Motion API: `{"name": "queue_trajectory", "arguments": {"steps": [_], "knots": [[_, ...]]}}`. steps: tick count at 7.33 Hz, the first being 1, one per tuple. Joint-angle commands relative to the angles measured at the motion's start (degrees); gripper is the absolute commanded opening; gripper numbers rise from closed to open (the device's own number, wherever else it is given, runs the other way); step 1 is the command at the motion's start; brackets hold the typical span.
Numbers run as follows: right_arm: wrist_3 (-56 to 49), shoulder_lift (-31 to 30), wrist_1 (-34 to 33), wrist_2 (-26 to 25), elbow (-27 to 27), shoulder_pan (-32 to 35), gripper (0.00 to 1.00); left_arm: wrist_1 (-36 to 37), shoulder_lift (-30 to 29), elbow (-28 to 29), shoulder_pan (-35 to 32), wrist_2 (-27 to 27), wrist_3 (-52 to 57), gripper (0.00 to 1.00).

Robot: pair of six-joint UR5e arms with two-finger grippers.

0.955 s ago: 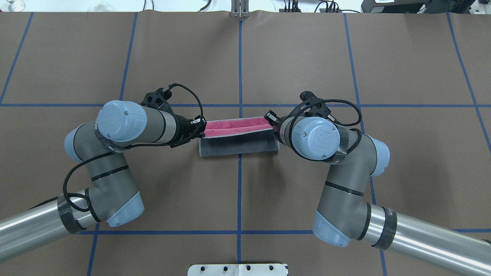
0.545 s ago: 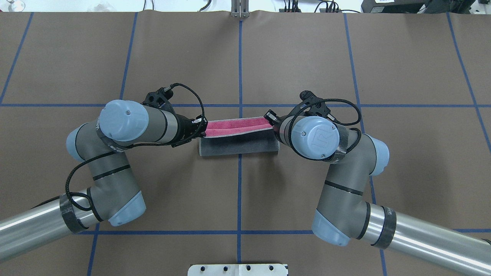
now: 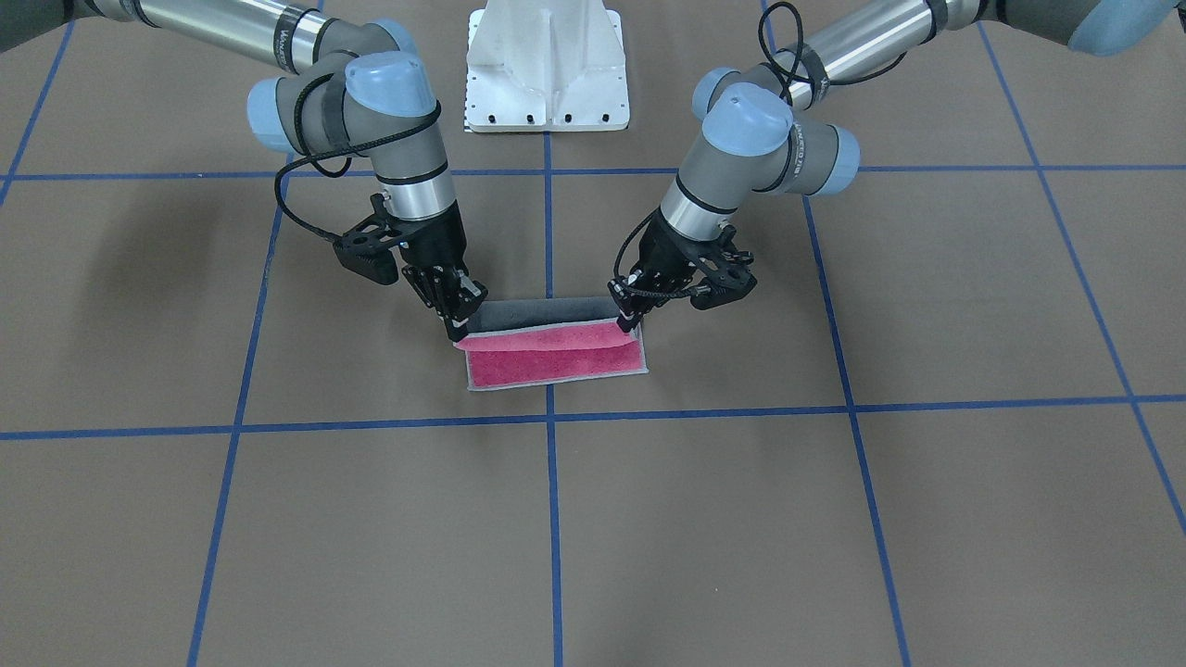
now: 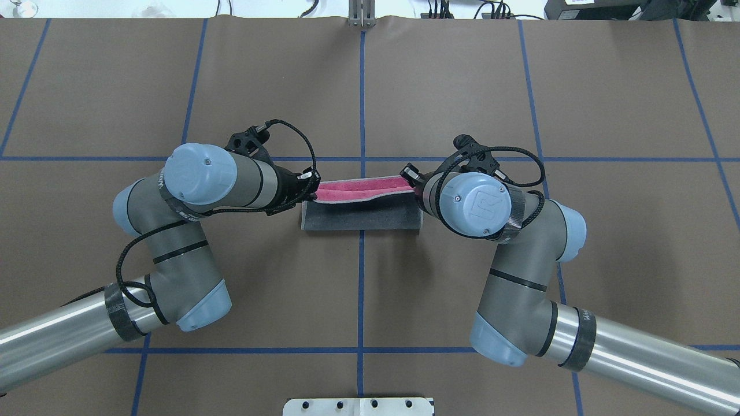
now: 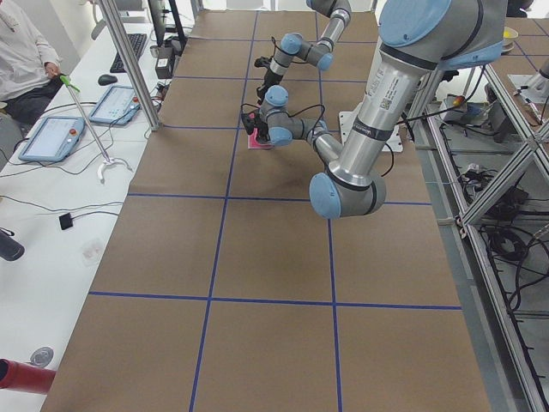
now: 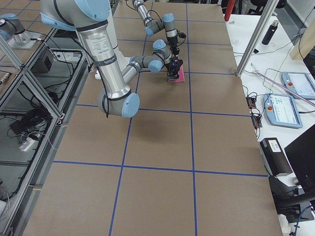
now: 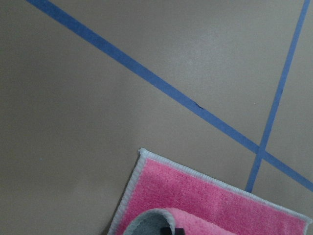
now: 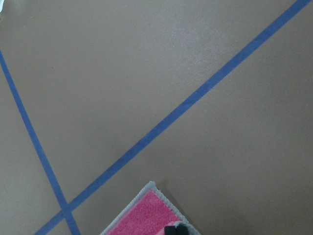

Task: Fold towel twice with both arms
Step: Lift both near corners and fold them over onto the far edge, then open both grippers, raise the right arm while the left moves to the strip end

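The towel (image 3: 556, 363) lies at the table's middle, partly folded. Its dark grey face (image 4: 361, 216) is rolled over from the robot's side, and a narrow pink strip (image 4: 364, 190) shows along the far edge. My left gripper (image 3: 629, 323) is shut on the lifted hem at one end of the fold. My right gripper (image 3: 460, 335) is shut on the hem at the other end. Both hold the edge just above the pink face. In the overhead view the wrists hide most of both grippers. The left wrist view shows the towel's far corner (image 7: 205, 196), and the right wrist view shows the other far corner (image 8: 142, 218).
The white pedestal (image 3: 547, 69) stands at the robot's side of the table. Blue tape lines (image 4: 361, 104) cross the brown table cover. In the exterior left view a tablet (image 5: 53, 137) and cables lie on a side bench beyond the table's far edge.
The left arm has moved right and forward with the hem. The grey fold has advanced toward the far edge, and the pink strip is narrower. The right arm has barely moved.
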Motion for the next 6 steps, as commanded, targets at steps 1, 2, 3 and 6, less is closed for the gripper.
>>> {"name": "queue_trajectory", "arguments": {"steps": [1,2,3,6], "knots": [[0.2,3.1,-0.1,0.4,-3.4,1.3,0.87,0.0,0.0,0.1,-0.9,0.0,-0.5,0.53],[0.2,6.3,-0.1,2.0,-7.6,2.2,0.95,0.1,0.0,0.3,-2.2,-0.1,-0.9,0.70],[0.1,6.6,-0.1,3.8,-7.9,3.6,0.98,0.0,0.0,0.3,-3.4,-0.3,-1.0,0.80],[-12.2,6.0,-0.5,13.1,-7.8,9.5,0.99,-0.2,0.2,0.2,-3.6,-1.4,-0.7,0.88]]}}
